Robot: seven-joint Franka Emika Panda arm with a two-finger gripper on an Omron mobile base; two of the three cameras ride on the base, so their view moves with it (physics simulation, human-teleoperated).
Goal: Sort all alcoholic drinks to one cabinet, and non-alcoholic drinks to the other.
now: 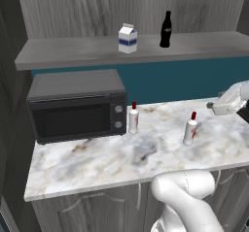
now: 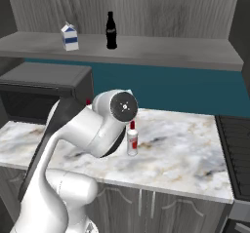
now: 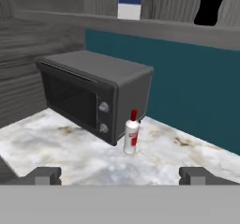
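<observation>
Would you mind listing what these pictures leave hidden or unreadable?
- Left bottle: right base view, nearly all behind the arm.
- Milk carton, cola bottle: hand view, tops cut off by the upper edge.
- Right bottle: label too small to read in the left base view.

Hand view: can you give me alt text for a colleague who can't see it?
A red-capped white bottle stands upright on the marble counter just beside the microwave's front corner, ahead of the open fingers. Above, a shelf holds the milk carton.

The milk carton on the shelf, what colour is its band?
Blue, on the white milk carton; clearest in the left base view.
</observation>
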